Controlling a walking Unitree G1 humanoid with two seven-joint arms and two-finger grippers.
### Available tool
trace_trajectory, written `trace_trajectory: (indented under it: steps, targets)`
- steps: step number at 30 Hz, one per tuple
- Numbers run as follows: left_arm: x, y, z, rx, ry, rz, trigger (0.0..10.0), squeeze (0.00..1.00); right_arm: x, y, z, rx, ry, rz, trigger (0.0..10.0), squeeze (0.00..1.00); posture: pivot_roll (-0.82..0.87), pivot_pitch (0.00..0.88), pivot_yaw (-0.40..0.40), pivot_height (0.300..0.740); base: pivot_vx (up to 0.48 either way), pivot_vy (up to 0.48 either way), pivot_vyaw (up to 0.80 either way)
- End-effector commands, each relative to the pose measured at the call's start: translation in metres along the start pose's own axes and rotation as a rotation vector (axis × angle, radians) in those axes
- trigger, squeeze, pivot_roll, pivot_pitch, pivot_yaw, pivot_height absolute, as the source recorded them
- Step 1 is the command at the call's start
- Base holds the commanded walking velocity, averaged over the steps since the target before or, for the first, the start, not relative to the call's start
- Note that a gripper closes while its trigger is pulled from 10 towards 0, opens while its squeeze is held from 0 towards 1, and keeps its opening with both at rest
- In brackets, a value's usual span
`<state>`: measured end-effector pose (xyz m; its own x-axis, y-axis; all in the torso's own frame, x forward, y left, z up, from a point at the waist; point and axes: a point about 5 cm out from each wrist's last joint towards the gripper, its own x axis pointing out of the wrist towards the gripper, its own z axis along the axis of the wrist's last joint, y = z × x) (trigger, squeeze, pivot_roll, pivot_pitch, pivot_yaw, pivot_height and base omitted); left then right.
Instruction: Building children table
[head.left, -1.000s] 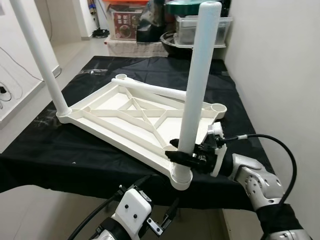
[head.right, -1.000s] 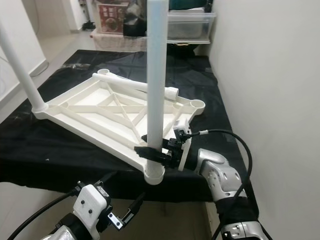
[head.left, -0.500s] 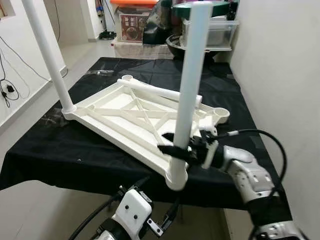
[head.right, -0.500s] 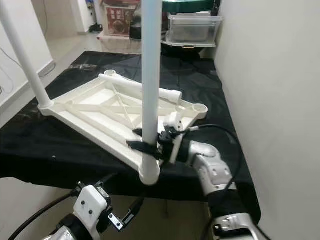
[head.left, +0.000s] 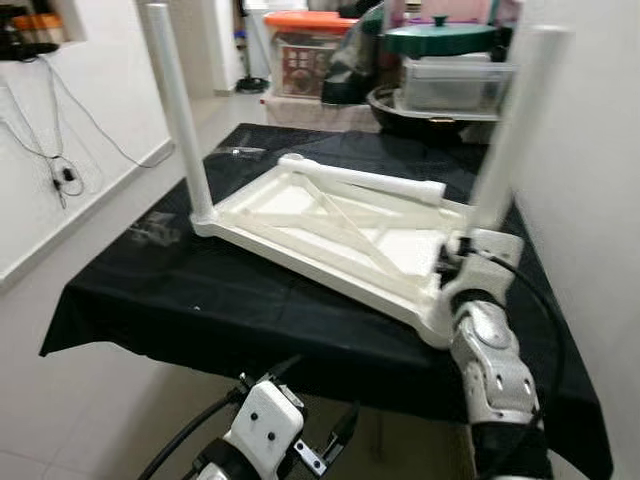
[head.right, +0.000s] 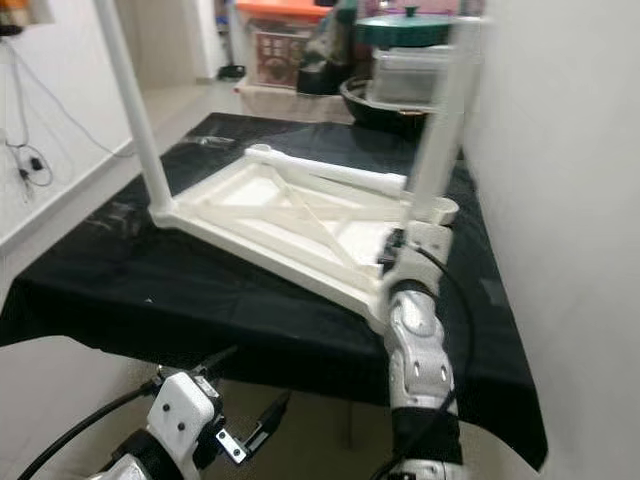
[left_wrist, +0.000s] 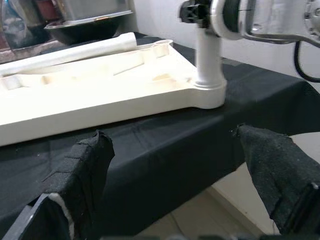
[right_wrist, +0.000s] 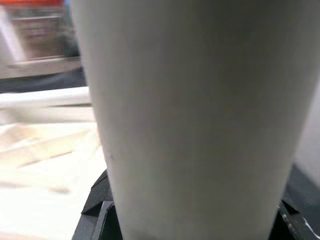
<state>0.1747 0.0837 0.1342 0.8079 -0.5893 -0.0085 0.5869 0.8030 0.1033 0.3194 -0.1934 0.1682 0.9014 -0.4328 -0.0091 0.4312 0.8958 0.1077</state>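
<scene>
Desk (head.left: 250, 310): I saw it draped in black cloth, set against the white wall on my right, with storage bins and a green-lidded pot behind its far end.
Tabletop (head.left: 330, 235): the white plastic children's tabletop lay upside down on the desk, ribs facing up, its near corner close to the desk's front edge.
Left leg (head.left: 180, 120): I saw a white tube standing upright in the tabletop's corner socket on my left.
Right leg (head.left: 515, 130): another white tube stood upright in the near corner socket on my right, blurred in the head views.
Loose leg (head.left: 370, 180): a third tube lay flat across the far side of the tabletop.
Right gripper (head.left: 462, 258): it was at the lower part of the right leg, just above the socket; in the wrist view the tube sat between the black fingers (right_wrist: 97, 200), which I read as clamped on it.
Left gripper (left_wrist: 175, 165): it hung low in front of the desk's edge, about level with the tabletop, apart from everything; its fingers (left_wrist: 90, 160) were spread wide with nothing between them.
</scene>
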Motion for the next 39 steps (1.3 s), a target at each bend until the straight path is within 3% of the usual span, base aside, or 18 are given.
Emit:
trace_trajectory:
  steps: [1,2,5,6,7,8,11,12,14,19,22,25,27,28,31,37,38,39]
  targets:
    - [0.000,0.000,-0.003,-0.007,0.013,-0.008,10.0,0.00,-0.004,-0.019,-0.028,0.009,0.151,-0.129,0.0,0.00,0.10,0.066,-0.013,0.740,0.000,0.000,0.00]
    - [0.000,0.000,-0.003,-0.006,0.014,-0.009,10.0,0.00,-0.005,-0.001,-0.031,0.038,0.167,-0.121,8.5,0.00,0.10,0.067,-0.014,0.740,0.000,0.000,0.00]
    - [0.000,0.000,-0.003,-0.006,0.014,-0.009,10.0,0.00,-0.005,0.006,-0.032,0.049,0.173,-0.099,8.5,0.00,0.10,0.067,-0.014,0.740,0.000,0.000,0.00]
    - [0.001,0.000,-0.003,-0.005,0.014,-0.009,10.0,0.00,-0.003,0.016,-0.029,0.074,0.151,-0.010,10.0,0.69,0.10,0.069,-0.018,0.740,0.000,0.000,0.00]
    - [0.001,0.000,-0.003,-0.005,0.014,-0.009,10.0,0.00,-0.003,0.016,-0.029,0.074,0.151,-0.010,10.0,0.69,0.10,0.069,-0.018,0.740,0.000,0.000,0.00]
    - [0.001,0.000,-0.003,-0.006,0.014,-0.009,10.0,0.00,-0.002,0.024,-0.025,0.099,0.120,0.061,10.0,1.00,0.10,0.070,-0.018,0.740,0.000,0.000,0.00]
    - [0.001,0.000,-0.003,-0.007,0.014,-0.008,10.0,0.00,0.002,0.025,-0.021,0.092,0.074,0.099,10.0,1.00,0.10,0.072,-0.018,0.740,0.000,0.000,0.00]
    - [0.001,0.000,-0.004,-0.007,0.014,-0.008,10.0,0.00,0.005,0.028,-0.018,0.118,0.047,0.177,10.0,0.00,0.10,0.074,-0.016,0.740,0.000,0.000,0.00]
    - [0.001,0.000,-0.004,-0.008,0.013,-0.007,10.0,0.00,0.010,0.031,-0.014,0.171,0.021,0.363,10.0,0.00,0.10,0.072,-0.018,0.740,0.000,0.000,0.00]
    - [0.002,0.000,-0.003,-0.009,0.012,-0.008,10.0,0.00,0.010,0.029,-0.010,0.203,0.034,0.575,10.0,0.00,0.10,0.075,-0.015,0.740,0.000,0.000,0.00]
    - [0.002,0.000,-0.003,-0.009,0.010,-0.011,10.0,0.00,0.005,0.019,-0.001,0.230,0.092,0.954,10.0,0.00,0.10,0.075,-0.016,0.740,0.000,0.000,0.00]
    - [0.002,0.000,-0.003,-0.009,0.010,-0.011,10.0,0.00,0.005,0.019,-0.001,0.230,0.092,0.954,10.0,0.00,0.10,0.075,-0.016,0.740,0.000,0.000,0.00]
    - [0.003,0.000,-0.003,-0.007,0.009,-0.010,10.0,0.00,-0.008,0.016,0.000,0.210,0.150,1.229,10.0,0.00,0.10,0.076,-0.018,0.740,0.000,0.000,0.00]
    - [0.003,0.000,-0.003,-0.007,0.009,-0.010,10.0,0.00,-0.008,0.016,0.000,0.210,0.150,1.229,10.0,0.00,0.10,0.076,-0.018,0.740,0.000,0.000,0.00]
    - [0.003,0.001,-0.003,-0.004,0.009,-0.006,10.0,0.00,-0.028,0.019,-0.004,0.143,0.212,1.530,10.0,0.00,0.11,0.076,-0.018,0.740,0.000,0.000,0.00]
    - [0.002,0.002,-0.003,-0.004,0.010,-0.004,10.0,0.00,-0.034,0.026,-0.006,0.106,0.231,1.634,10.0,0.00,0.11,0.076,-0.015,0.740,0.000,0.000,0.00]
    - [0.002,0.002,-0.004,-0.004,0.011,-0.004,10.0,0.00,-0.034,0.032,-0.004,0.113,0.212,1.648,0.0,0.00,0.12,0.075,-0.016,0.740,0.000,0.000,0.00]
    - [0.002,0.002,-0.004,-0.004,0.011,-0.004,10.0,0.00,-0.034,0.032,-0.004,0.113,0.212,1.648,0.0,0.00,0.12,0.075,-0.016,0.740,0.000,0.000,0.00]
